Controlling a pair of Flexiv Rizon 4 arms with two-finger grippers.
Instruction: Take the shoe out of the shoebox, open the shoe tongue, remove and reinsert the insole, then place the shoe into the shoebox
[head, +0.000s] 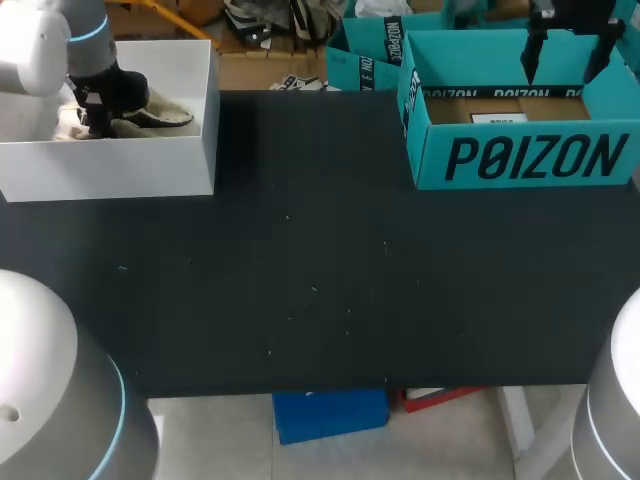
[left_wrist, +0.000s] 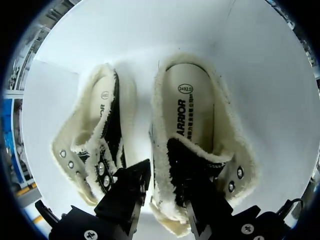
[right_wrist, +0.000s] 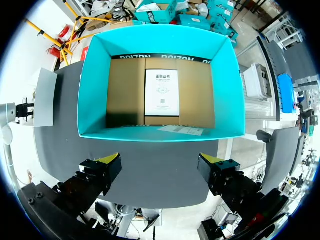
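A white open box (head: 150, 170) stands at the table's far left with two fleece-lined canvas shoes in it. My left gripper (head: 95, 120) is down inside this box. In the left wrist view my left gripper (left_wrist: 165, 190) straddles the inner side wall of the nearer shoe (left_wrist: 195, 115). One finger is inside it on the black tongue, the other outside, between the two shoes, and both press the wall. The second shoe (left_wrist: 95, 135) lies beside it. My right gripper (head: 565, 55) hangs open above the teal shoebox (head: 520, 155), nothing between its fingers (right_wrist: 107, 167).
The teal shoebox (right_wrist: 95, 90) is open at the far right, with a brown cardboard floor and a white paper sheet (right_wrist: 161, 92) inside. The dark table top (head: 320, 280) stretches between the two boxes and to the near edge.
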